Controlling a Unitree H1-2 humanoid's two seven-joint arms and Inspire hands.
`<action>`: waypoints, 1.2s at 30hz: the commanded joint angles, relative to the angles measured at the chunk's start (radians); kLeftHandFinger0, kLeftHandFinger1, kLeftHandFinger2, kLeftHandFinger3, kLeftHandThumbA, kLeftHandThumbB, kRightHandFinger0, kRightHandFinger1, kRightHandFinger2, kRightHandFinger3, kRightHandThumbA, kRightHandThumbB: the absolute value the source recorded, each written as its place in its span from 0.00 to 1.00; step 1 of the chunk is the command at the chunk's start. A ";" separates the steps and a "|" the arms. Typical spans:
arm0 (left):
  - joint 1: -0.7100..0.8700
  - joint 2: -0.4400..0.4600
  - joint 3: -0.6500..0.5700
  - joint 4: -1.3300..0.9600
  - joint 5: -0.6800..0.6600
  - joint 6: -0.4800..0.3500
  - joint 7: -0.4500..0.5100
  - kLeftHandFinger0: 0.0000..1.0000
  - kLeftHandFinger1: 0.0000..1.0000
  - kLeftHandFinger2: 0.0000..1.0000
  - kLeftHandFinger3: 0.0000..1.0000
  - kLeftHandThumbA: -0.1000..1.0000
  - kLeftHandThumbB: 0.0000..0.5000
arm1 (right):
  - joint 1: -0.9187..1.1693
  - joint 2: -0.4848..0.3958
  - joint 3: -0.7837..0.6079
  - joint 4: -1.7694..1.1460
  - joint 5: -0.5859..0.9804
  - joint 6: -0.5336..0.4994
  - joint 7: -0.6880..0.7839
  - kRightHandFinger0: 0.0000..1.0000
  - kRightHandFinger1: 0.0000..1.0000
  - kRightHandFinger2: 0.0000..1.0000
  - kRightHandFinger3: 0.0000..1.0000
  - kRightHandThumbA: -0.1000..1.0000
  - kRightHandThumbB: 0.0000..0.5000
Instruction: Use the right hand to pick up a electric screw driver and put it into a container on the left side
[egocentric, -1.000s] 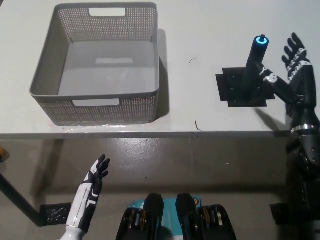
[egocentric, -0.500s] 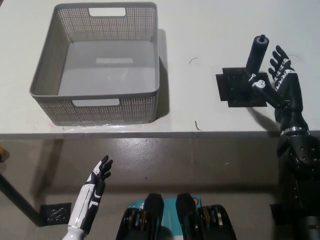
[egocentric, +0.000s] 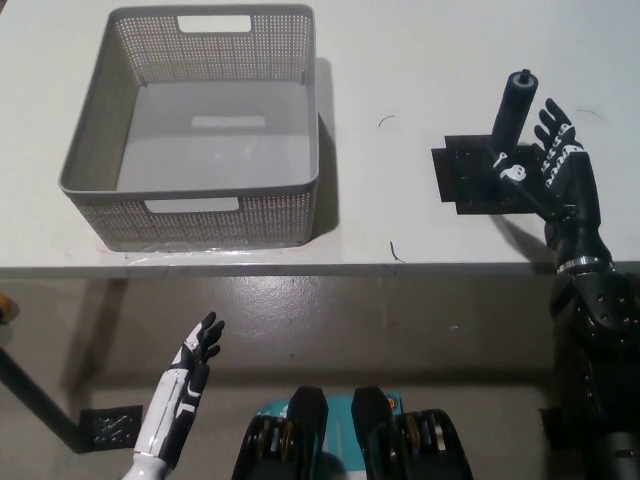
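- The black right hand (egocentric: 553, 172) has come in closer to the electric screwdriver (egocentric: 509, 122) than it was a second ago; it now sits just beside the tool, on the side away from the basket, with one fingertip at the lower part of the shaft.
- The ring at the top of the screwdriver was lit blue a second ago; now it is dark.
- The fingers of the right hand are spread and not closed around anything, so the hand is open. I judge that the grasp is about to begin, but nothing is held yet.
- The screwdriver stands upright with a slight tilt on a black mat (egocentric: 478, 177), well apart from the basket, on the right part of the table (egocentric: 400, 60).
- The grey basket (egocentric: 190, 215) is the container; it has not moved and nothing lies inside it.
- The white left hand (egocentric: 195, 350) rests below the front edge of the table, below the basket, fingers apart and holding nothing; it has hardly shifted.
- Count: one screwdriver, one black mat, one basket, one table, two robot hands.
- The whole carry toward the basket is not yet done.
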 joint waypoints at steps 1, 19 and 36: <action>0.000 0.010 -0.009 -0.014 -0.005 -0.037 0.001 1.00 1.00 1.00 1.00 1.00 0.57 | -0.080 -0.017 -0.005 0.020 0.020 -0.008 0.010 1.00 1.00 1.00 1.00 0.92 0.84; -0.002 0.018 -0.017 -0.020 -0.012 -0.037 -0.008 1.00 1.00 1.00 1.00 1.00 0.56 | -0.295 -0.084 -0.020 0.454 0.056 -0.061 0.053 1.00 1.00 1.00 1.00 0.91 0.90; -0.027 0.023 -0.046 -0.009 -0.025 -0.037 -0.031 1.00 1.00 1.00 1.00 1.00 0.58 | -0.640 -0.067 0.220 0.967 -0.171 -0.130 -0.361 0.00 0.05 0.27 0.15 0.00 0.35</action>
